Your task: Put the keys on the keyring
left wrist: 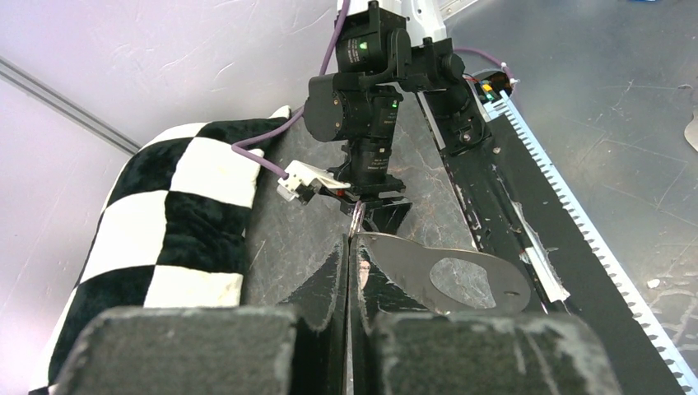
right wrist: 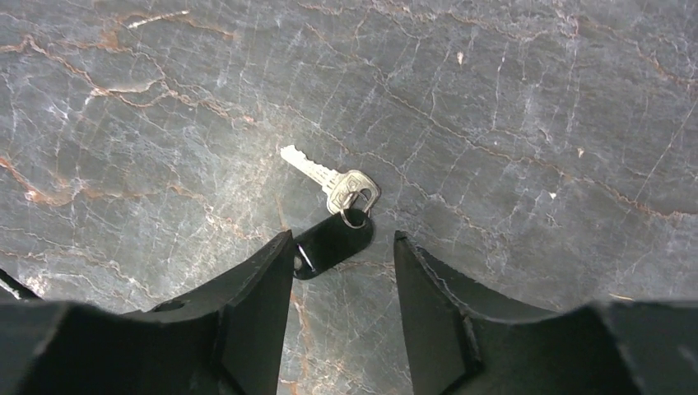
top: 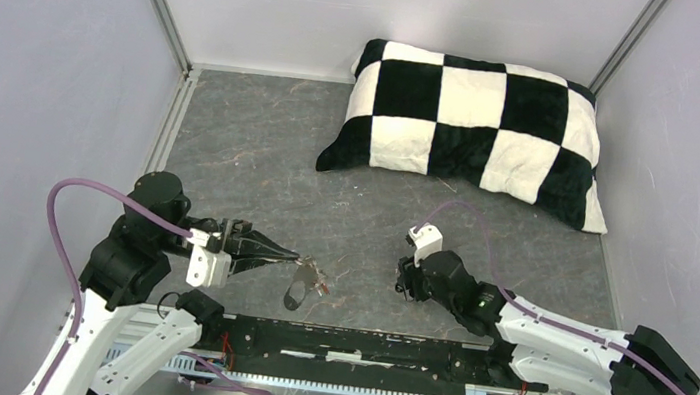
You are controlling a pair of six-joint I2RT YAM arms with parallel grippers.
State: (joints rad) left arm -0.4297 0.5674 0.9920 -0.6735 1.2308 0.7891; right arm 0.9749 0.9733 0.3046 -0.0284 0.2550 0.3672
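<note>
My left gripper (top: 290, 257) is shut on the thin wire loop of the keyring (top: 297, 292). Its flat grey fob (left wrist: 449, 276) hangs to the right of the shut fingertips (left wrist: 352, 247). Something small and reddish (top: 320, 277) hangs beside the fob. A silver key (right wrist: 328, 176) with a black oblong tag (right wrist: 333, 242) lies flat on the table. My right gripper (right wrist: 342, 247) stands open just above it, pointing down. The tag's near end lies between the fingertips and touches the left finger (right wrist: 276, 263). From above, the right gripper (top: 406, 283) hides this key.
A black-and-white checked pillow (top: 470, 127) lies at the back right of the marbled grey table (top: 260, 156). A black rail (top: 358, 345) with a toothed strip runs along the near edge between the arm bases. Grey walls close in the sides.
</note>
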